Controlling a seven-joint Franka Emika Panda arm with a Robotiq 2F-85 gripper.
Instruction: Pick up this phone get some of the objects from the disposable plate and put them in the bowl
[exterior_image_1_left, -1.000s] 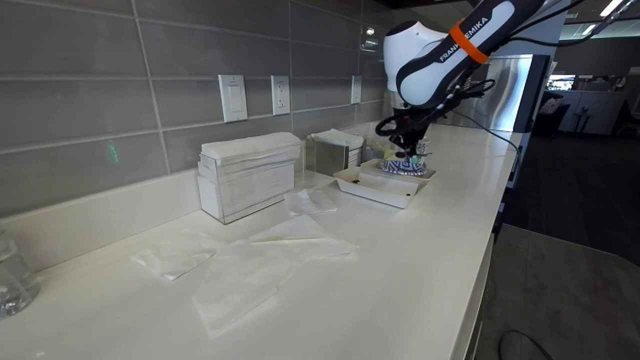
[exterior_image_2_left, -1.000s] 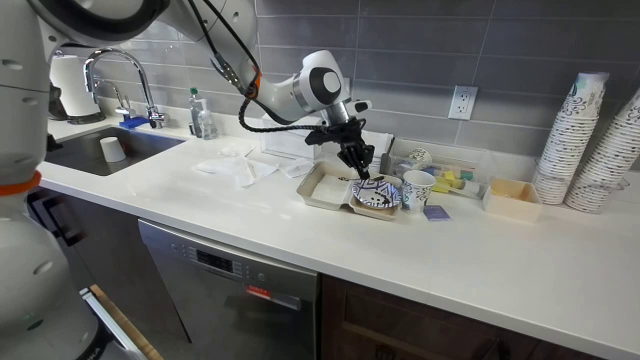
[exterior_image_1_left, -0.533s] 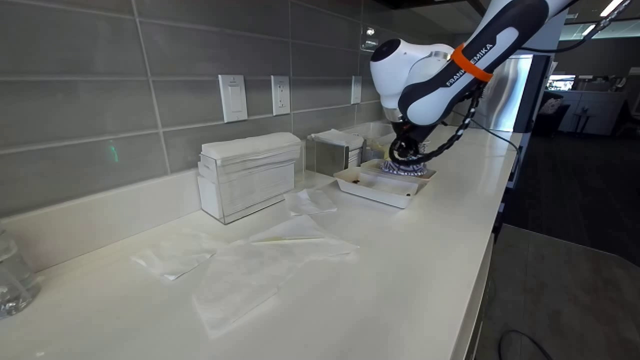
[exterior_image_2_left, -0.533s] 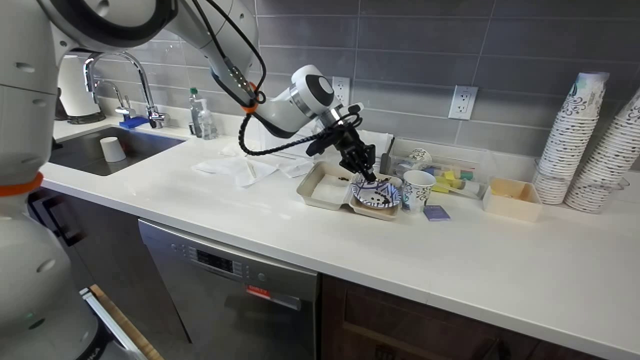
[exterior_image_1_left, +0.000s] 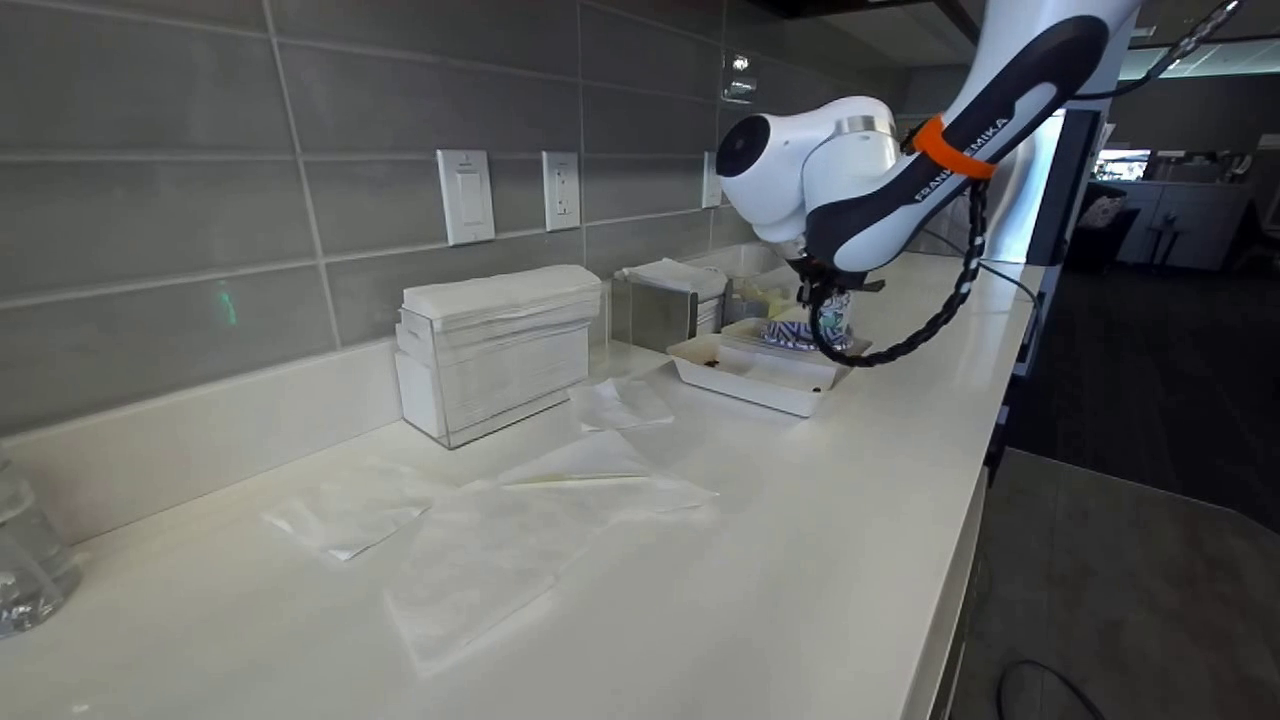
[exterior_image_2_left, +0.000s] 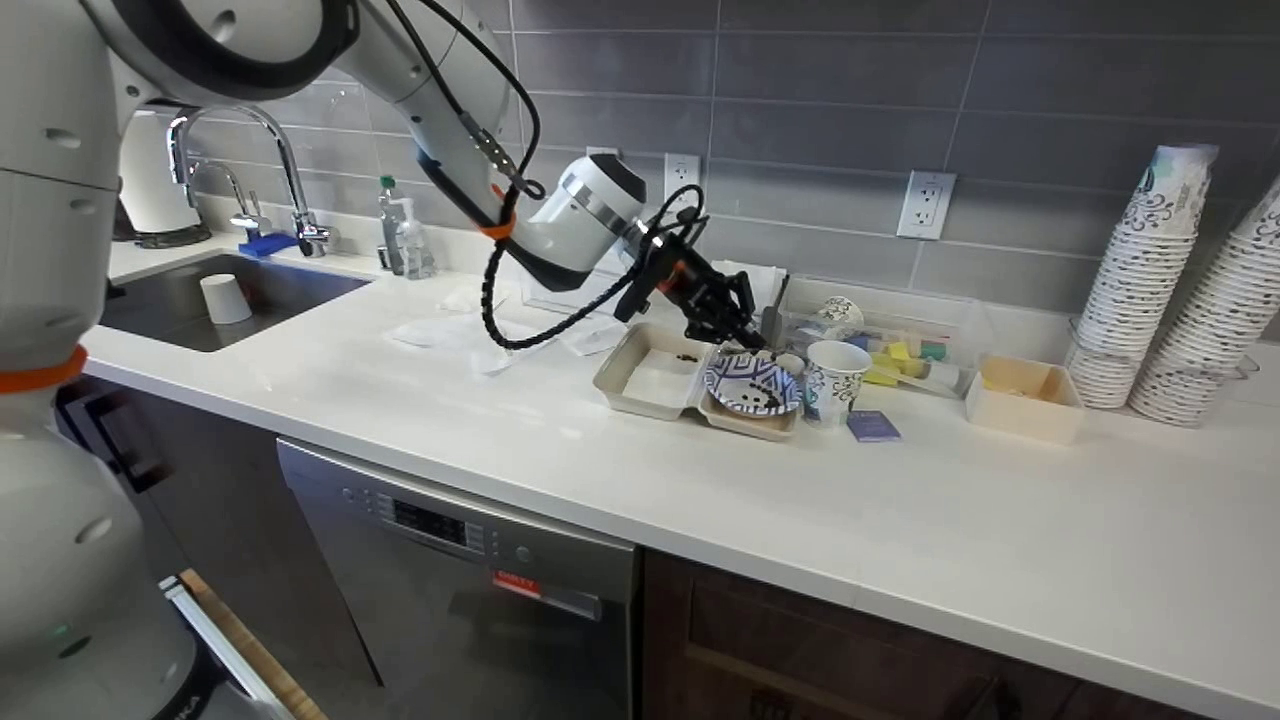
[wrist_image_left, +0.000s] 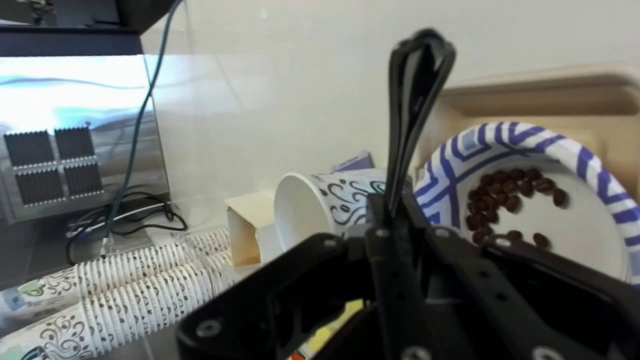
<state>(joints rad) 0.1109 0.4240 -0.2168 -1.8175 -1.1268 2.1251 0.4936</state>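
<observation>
My gripper (wrist_image_left: 392, 210) is shut on the dark-grey spoon (wrist_image_left: 400, 150), which points up and away from the fingertips in the wrist view. In an exterior view my gripper (exterior_image_2_left: 748, 338) is tilted, just above the back edge of the bowl; the spoon is too small to make out there. The white bowl (wrist_image_left: 450, 167) with blue pattern holds many brown beans (wrist_image_left: 500, 187). The bowl also shows in both exterior views (exterior_image_2_left: 722, 383) (exterior_image_1_left: 785, 335). It sits in one half of the open white tray (exterior_image_2_left: 640, 407) (exterior_image_1_left: 750, 392). A few dark bits (exterior_image_2_left: 687, 357) lie in the tray's other half.
A patterned paper cup (exterior_image_2_left: 835, 380) stands close beside the bowl. Behind are a clear bin (exterior_image_2_left: 900, 350) and napkin holders (exterior_image_1_left: 500, 350). A small box (exterior_image_2_left: 1025, 400) and tall cup stacks (exterior_image_2_left: 1140, 270) stand further along. Loose napkins (exterior_image_1_left: 560, 500) lie on the counter.
The arm's wrist has lowered and tilted, and the gripper now points more sideways. Its fingertips have shifted slightly toward the paper cup and back. The bowl and tray have not moved.
</observation>
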